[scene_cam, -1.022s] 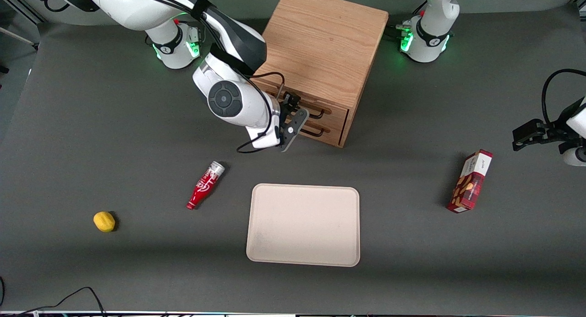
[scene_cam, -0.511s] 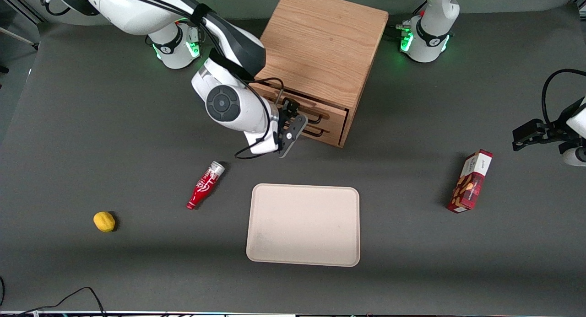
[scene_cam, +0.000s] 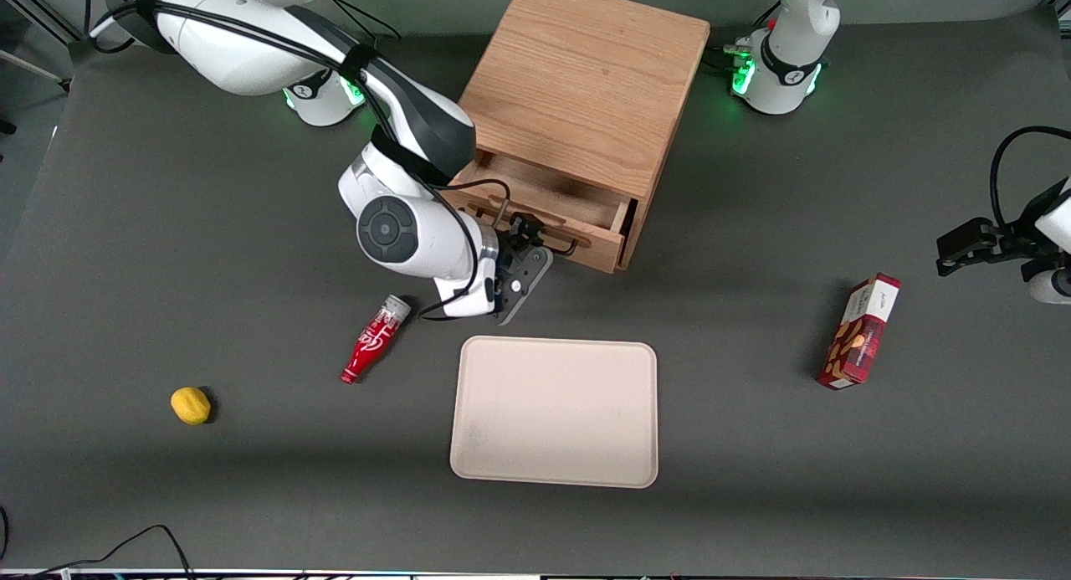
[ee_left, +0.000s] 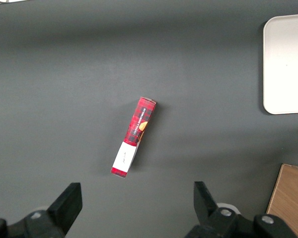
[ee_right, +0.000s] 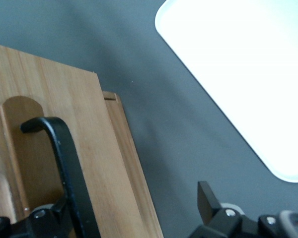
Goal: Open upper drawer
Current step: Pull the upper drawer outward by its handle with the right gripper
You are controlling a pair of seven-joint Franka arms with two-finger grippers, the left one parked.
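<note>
White arm, black joints, dark tool (scene_cam: 523,258).

The arm (scene_cam: 418,228) hides part of the upper drawer (scene_cam: 544,197).

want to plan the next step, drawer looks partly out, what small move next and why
Probably keep pulling straight out toward the tray. The upper drawer is only partly open, showing some of its inside, and the gripper sits at its black handle, so the pull seems usable. Its fingers stand wide open.
</note>
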